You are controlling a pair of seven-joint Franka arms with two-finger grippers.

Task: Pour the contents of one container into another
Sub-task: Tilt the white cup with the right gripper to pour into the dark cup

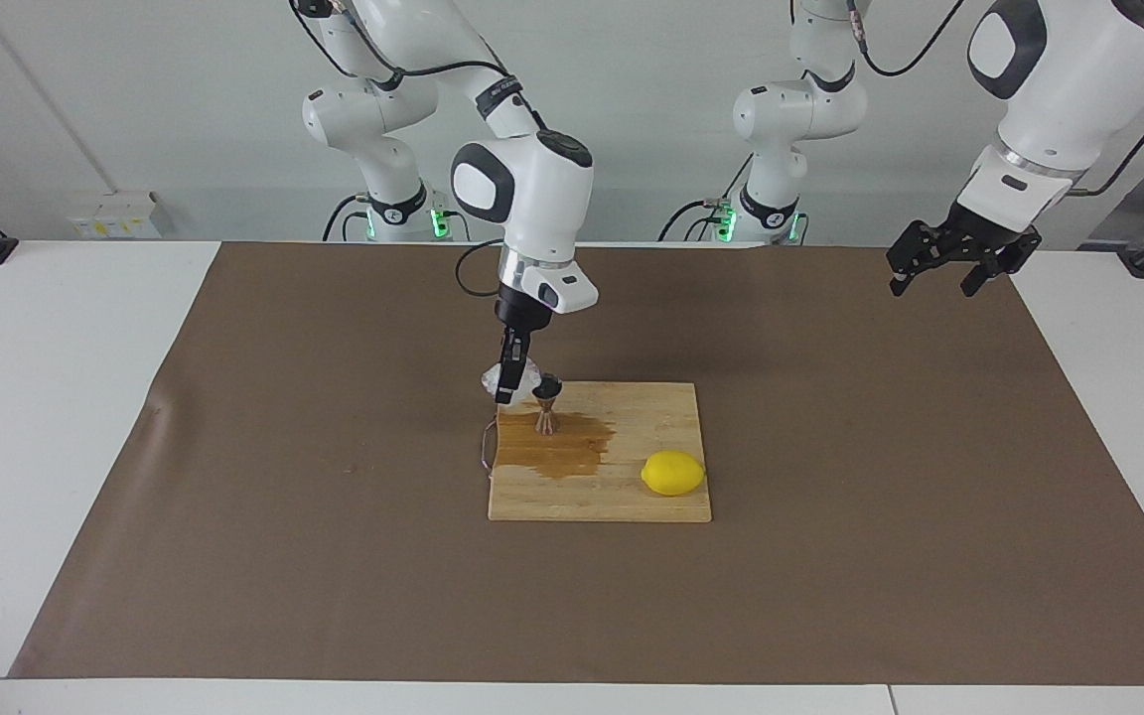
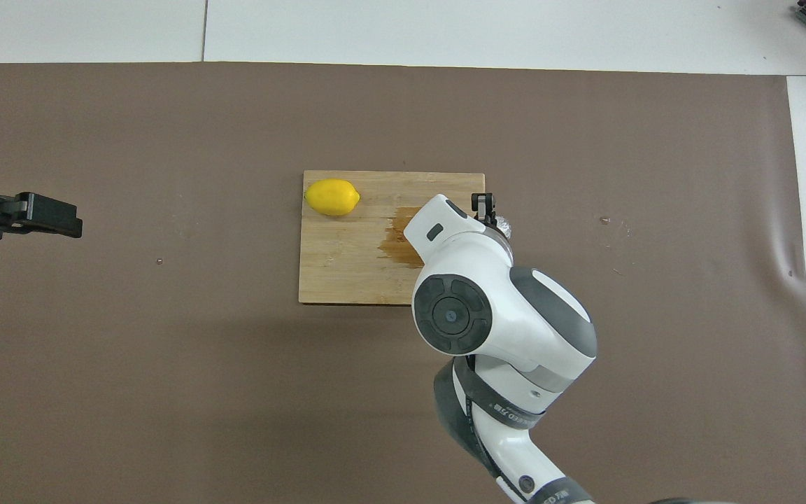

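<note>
Pinching the clear faceted glass cup (image 1: 509, 377), the right gripper (image 1: 507, 385) has its fingers (image 1: 505, 382) closed on the cup's sides and holds it in the air above the middle of the wooden cutting board's edge toward the right arm's end of the desk (image 1: 56, 417). In the facing view the cup bulges out on both sides of the dark fingers and sits at about nine o'clock from the mouth of the steel jigger (image 1: 546, 405), just beside it and tilted toward it; whether the two touch cannot be told. In the overhead view only a sliver of the cup (image 2: 503, 225) shows at the three o'clock side of the fingertips, the rest being hidden under the right arm's white wrist, which also covers the jigger. The jigger stands upright on the board, its long axis vertical and its open cone upward, in a brown wet stain (image 1: 562, 445) that spreads across the wood toward six o'clock and three o'clock from its foot. A yellow lemon (image 1: 672, 473) lies on the board at about four o'clock from the jigger, well apart from it, with its long axis running from nine to three o'clock. The board rests on a brown mat (image 1: 234, 556) that covers the desk. The left gripper (image 1: 959, 260) waits with its fingers spread, in the air over the mat's edge at the left arm's end of the desk, holding nothing.
</note>
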